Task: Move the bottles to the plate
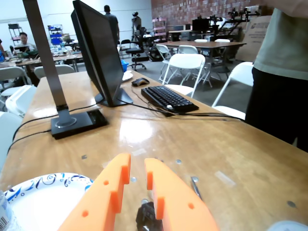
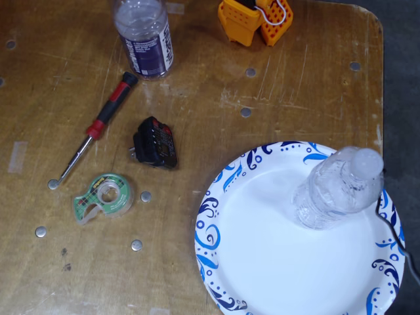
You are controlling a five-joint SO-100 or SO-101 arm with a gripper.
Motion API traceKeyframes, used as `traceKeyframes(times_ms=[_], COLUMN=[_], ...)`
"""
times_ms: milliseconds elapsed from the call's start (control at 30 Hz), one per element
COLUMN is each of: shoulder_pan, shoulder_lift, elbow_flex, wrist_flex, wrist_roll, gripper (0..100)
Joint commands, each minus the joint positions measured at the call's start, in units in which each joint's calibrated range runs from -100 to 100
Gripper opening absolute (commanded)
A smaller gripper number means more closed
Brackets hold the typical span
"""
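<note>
1. Bottles came in two kinds: a small crinkly clear one (image 2: 338, 190) with a whitish cap stood on the right part of the plate (image 2: 262, 262) in the fixed view, and a purple-labelled one (image 2: 144, 39) stood on bare wood at the top edge, its upper part cut off by the frame.
2. In the wrist view only a sliver of a bottle (image 1: 4, 211) showed at the lower left corner, too cropped to read its label, and only the top of the other at the lower right.
3. The plate was round white paper with blue swirls and dots on its rim; its lower edge ran out of the fixed view, and in the wrist view (image 1: 43, 192) the orange fingers hid part of it.
4. The gripper (image 1: 138, 173) was orange plastic with stepped inner edges; its jaws stood slightly apart with nothing between them, well clear of both bottles.
5. In the fixed view only the arm's orange base (image 2: 256, 20) showed at the top edge, the rest being out of frame.
6. A red-and-black screwdriver (image 2: 95, 128), a small black block (image 2: 155, 142) of unclear make and a green tape dispenser (image 2: 104, 197) lay on the worn wooden table (image 2: 295, 85), left of the plate.
7. Round metal discs were set into the scratched tabletop.
</note>
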Motion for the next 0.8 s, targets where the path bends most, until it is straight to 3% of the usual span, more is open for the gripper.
traceKeyframes(times_ms=[0, 167, 333, 500, 767], shoulder_pan=[0.93, 2.01, 15.27, 25.51, 27.13], shoulder_lift=[-0.07, -0.07, -0.15, -1.59, -1.76], elbow_flex=[-4.25, -7.04, -8.3, -7.49, -7.58], wrist_flex=[3.73, 8.69, 12.6, 17.74, 24.61], wrist_roll=[0.16, 0.16, 0.27, 4.54, 6.16], gripper=[4, 4, 4, 4, 5])
